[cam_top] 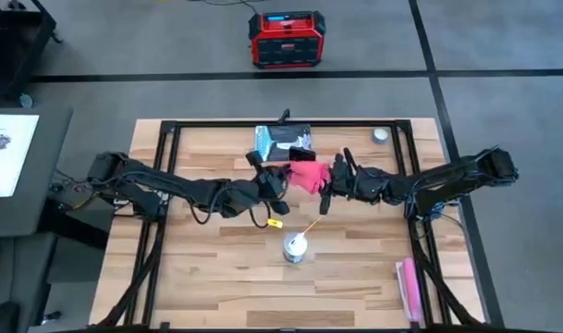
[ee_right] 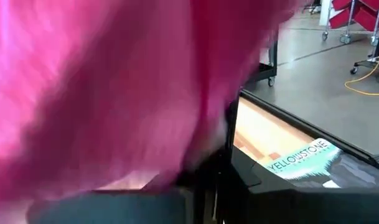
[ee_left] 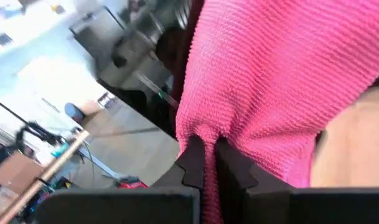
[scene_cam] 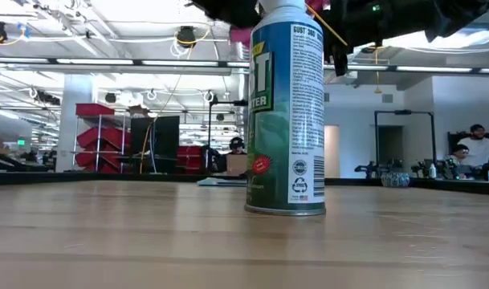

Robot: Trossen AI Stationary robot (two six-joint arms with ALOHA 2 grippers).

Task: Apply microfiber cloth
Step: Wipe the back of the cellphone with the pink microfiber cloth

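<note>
The left gripper [cam_top: 283, 181], at mid-table, is closed tight on an edge of the cloth [cam_top: 309, 175], the fabric bunched between its fingers [ee_left: 190, 163]. The cloth hangs in the air between both arms, just near of the phone [cam_top: 302, 154] held up by the right gripper. The right gripper [cam_top: 329, 185] is against the cloth's right side; whether it is also pinching the fabric I cannot tell. Risk, as I judge it: if both arms pull apart, the thin cloth may slip free and drop. The can [cam_top: 295, 247] stands nearer.
</note>
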